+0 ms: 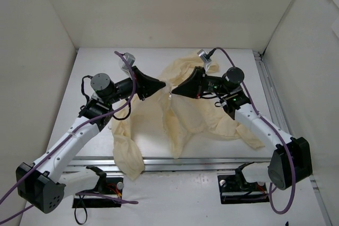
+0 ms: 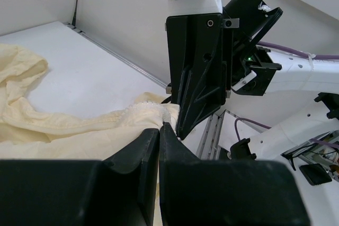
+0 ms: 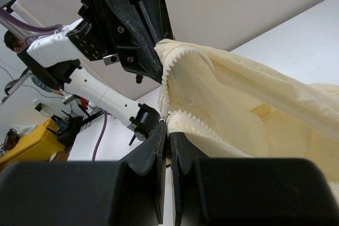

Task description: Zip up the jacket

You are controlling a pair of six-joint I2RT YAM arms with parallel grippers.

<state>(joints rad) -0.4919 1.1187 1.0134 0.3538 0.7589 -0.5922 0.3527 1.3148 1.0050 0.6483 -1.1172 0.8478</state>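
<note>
Black fingers of the right gripper [image 3: 167,128] fill the foreground of its wrist view, pressed together on a row of small zip teeth [image 3: 186,116] along the edge of the thin, wrinkled, pale cream-yellow fabric jacket [image 3: 243,104]. Just above it, the left gripper [image 3: 157,71] is likewise clamped tight on the facing toothed edge, with the cloth hanging from its tip. Seen from overhead, the two tips nearly meet over the middle of the white table [image 1: 100,64]. The jacket is spread beneath and behind them, lifted at the pinch, and one sleeve trails toward the near edge.

The garment looks very light and entirely limp. It sags between the holds and will fold or slide rather than resist a pull. The zip tape is probably its only stiffer part, so the toothed edges are the sensible places to grip. One side likely needs to be kept taut so the teeth line up. A small silver pull tab can be made out just below the gripper tips. The thin cloth could slip from a narrow pinch or bunch into the teeth.
</note>
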